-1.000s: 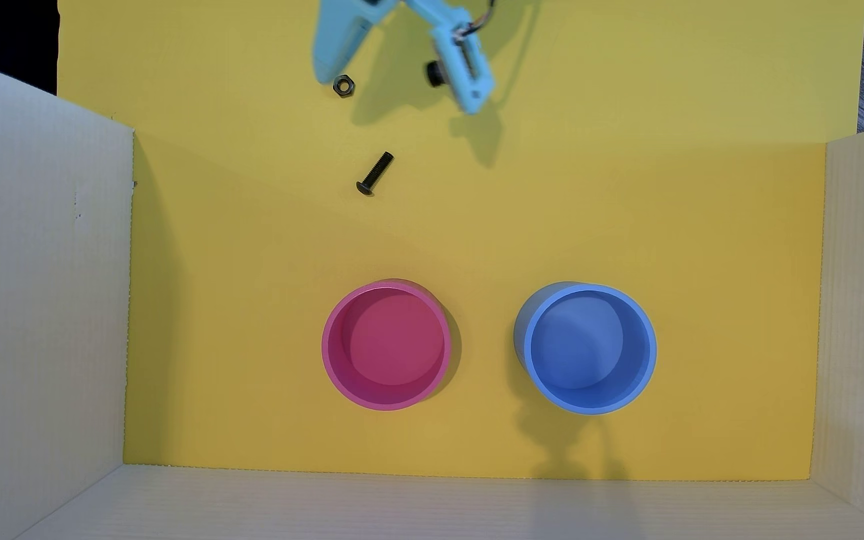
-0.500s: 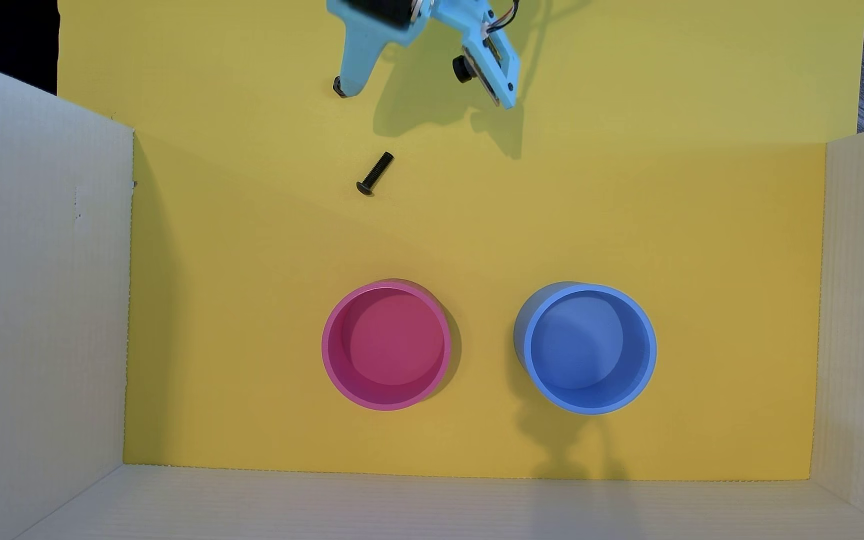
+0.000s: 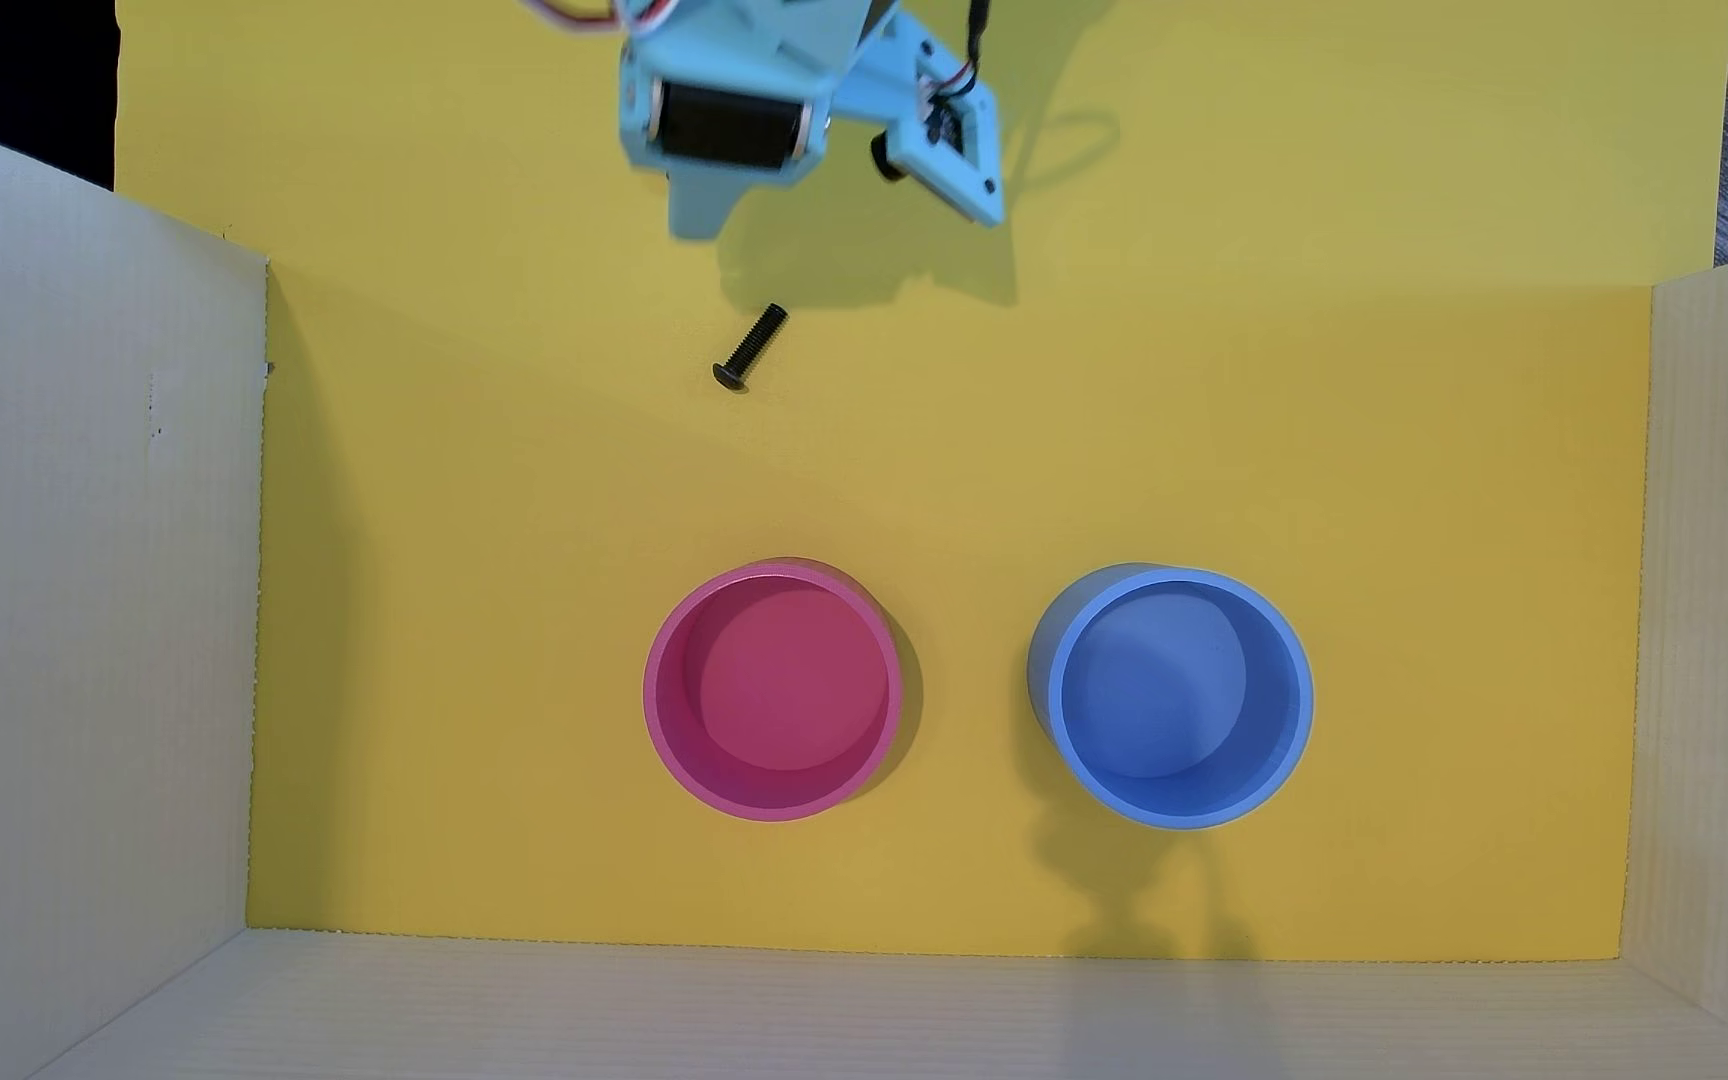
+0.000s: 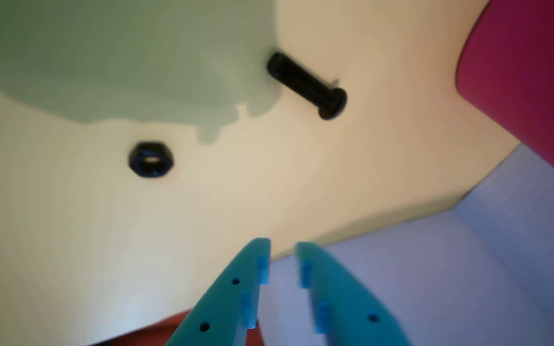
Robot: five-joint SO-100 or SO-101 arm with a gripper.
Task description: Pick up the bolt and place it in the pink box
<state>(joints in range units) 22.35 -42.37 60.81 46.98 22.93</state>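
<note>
- Bolt (image 3: 751, 347) first: you can see it lying flat on the yellow floor (image 3: 1255, 415), black, its rounded head toward the lower left and its threaded tip toward the upper right in the overhead view.
- Your wrist view shows the bolt (image 4: 307, 86) too, blurred, near the top of the picture, with its head at the lower right end and its tip at the edge of a greenish shadow.
- Your gripper (image 4: 283, 252) has nothing between its fingers; in the wrist view the two teal tips stand a narrow gap apart, close to closed, and they touch neither piece of hardware.
- From overhead you see the gripper (image 3: 696, 223) only as a teal tip poking out below the arm's black motor, at the top of the picture, above the bolt and apart from it.
- A black hex nut (image 4: 151, 159) lies on the floor to the left of and below the bolt in the wrist view, apart from it; from overhead it is hidden under the arm.
- Look for the pink box (image 3: 773, 693) in the lower middle of the overhead view, upright, open and empty, well apart from the bolt.
- In the wrist view the pink box (image 4: 527, 81) fills the upper right corner.
- Just to its right in the overhead view you have a blue round container (image 3: 1174, 697), also upright and empty, not touching the pink one.
- Pale corrugated walls (image 3: 81, 623) border the yellow floor on the left, right and bottom.
</note>
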